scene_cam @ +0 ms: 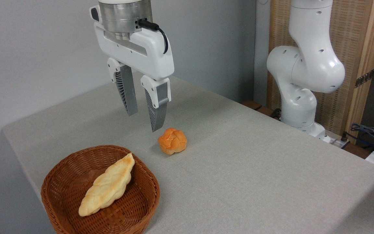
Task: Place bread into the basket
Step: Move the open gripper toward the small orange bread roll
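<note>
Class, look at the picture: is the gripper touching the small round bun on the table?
Apart. The fixed camera shows the gripper open and above the bun, grey table visible between its fingertips and the bun.

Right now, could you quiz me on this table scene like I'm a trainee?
1. True or false: the end effector grips the round bun.
2. What lies in the basket? A) the long pale loaf B) the round bun C) nothing
3. Fill in: the round bun sits on the ___, outside the basket.

Key: 1. False; it hangs open above the table, holding nothing. 2. A. 3. Table.
</note>
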